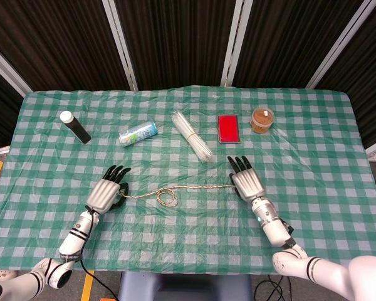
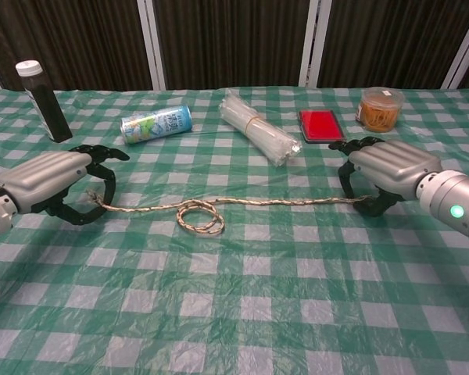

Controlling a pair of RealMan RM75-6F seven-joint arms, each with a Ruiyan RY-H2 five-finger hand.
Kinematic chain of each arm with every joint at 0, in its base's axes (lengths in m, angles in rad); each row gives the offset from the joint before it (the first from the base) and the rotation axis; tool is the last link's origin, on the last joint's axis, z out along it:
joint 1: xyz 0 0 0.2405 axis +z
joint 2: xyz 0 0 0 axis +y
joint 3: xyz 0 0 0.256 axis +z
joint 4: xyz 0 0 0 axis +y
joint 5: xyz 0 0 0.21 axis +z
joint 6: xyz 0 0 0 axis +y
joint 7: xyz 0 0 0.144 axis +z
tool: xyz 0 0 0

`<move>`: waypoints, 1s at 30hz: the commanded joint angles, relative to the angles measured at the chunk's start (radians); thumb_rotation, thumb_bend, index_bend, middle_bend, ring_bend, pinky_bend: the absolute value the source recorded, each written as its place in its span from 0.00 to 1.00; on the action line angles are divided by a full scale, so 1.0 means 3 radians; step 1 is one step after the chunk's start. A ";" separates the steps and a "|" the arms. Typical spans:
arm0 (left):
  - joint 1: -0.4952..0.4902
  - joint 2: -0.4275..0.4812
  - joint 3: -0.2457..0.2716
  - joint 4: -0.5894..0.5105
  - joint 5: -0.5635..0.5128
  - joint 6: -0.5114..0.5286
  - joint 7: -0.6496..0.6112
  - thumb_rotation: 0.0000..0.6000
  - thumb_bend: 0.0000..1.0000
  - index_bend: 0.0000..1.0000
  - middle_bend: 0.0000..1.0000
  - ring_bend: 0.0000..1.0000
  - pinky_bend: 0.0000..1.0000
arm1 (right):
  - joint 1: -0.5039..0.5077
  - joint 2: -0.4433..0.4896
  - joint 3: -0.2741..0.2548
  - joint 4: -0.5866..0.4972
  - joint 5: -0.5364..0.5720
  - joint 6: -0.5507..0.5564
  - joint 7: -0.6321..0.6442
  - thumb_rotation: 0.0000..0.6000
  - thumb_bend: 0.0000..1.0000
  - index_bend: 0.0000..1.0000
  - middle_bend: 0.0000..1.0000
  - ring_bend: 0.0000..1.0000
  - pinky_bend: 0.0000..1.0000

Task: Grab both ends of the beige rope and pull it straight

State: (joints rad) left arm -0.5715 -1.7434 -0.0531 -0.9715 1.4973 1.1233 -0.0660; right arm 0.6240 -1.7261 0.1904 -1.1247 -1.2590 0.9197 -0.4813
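The beige rope (image 2: 281, 201) lies on the checked cloth, running left to right with a small loop (image 2: 199, 216) left of its middle; in the head view the rope (image 1: 200, 187) spans the space between my hands. My left hand (image 2: 51, 181) arches over the rope's left end, which is held between curved fingers and thumb. My right hand (image 2: 384, 166) covers the right end, fingers pointing down on one side and the thumb on the other; the tip is hidden beneath it. Both hands pinch the rope. From above, the left hand (image 1: 106, 192) and right hand (image 1: 247, 183) both lie palm down.
Along the far side stand a black bottle with a white cap (image 2: 43, 90), a lying drink can (image 2: 156, 123), a bundle of clear sticks (image 2: 259, 134), a red flat box (image 2: 322, 125) and a small jar of orange bits (image 2: 379, 108). The table's front edge is near.
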 commanded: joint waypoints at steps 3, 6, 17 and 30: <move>-0.0003 -0.0005 -0.0002 0.0002 -0.0007 -0.0005 0.0013 1.00 0.46 0.64 0.09 0.00 0.02 | 0.0013 0.0004 -0.0016 0.0019 0.0041 0.0000 -0.0014 1.00 0.51 0.69 0.00 0.00 0.00; -0.0003 -0.0008 -0.0001 0.0004 -0.0010 -0.0007 0.0019 1.00 0.47 0.64 0.09 0.00 0.02 | 0.0027 0.0008 -0.0031 0.0034 0.0080 -0.0019 -0.0044 1.00 0.52 0.69 0.00 0.00 0.00; 0.0050 0.0092 0.0007 -0.0042 0.0000 0.0096 0.0075 1.00 0.47 0.64 0.09 0.00 0.02 | -0.0071 0.0271 -0.0083 -0.0174 -0.0010 0.0233 0.0117 1.00 0.56 0.76 0.05 0.00 0.00; 0.0311 0.0484 0.0116 -0.0297 0.0046 0.0392 0.0180 1.00 0.47 0.64 0.09 0.00 0.02 | -0.0554 0.1049 -0.0277 -0.0387 -0.0190 0.0687 0.0694 1.00 0.57 0.76 0.05 0.00 0.00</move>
State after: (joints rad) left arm -0.4822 -1.6019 -0.0218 -1.0567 1.5091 1.2371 -0.0130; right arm 0.4725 -1.4244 0.1191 -1.2435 -1.3066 1.1156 -0.2885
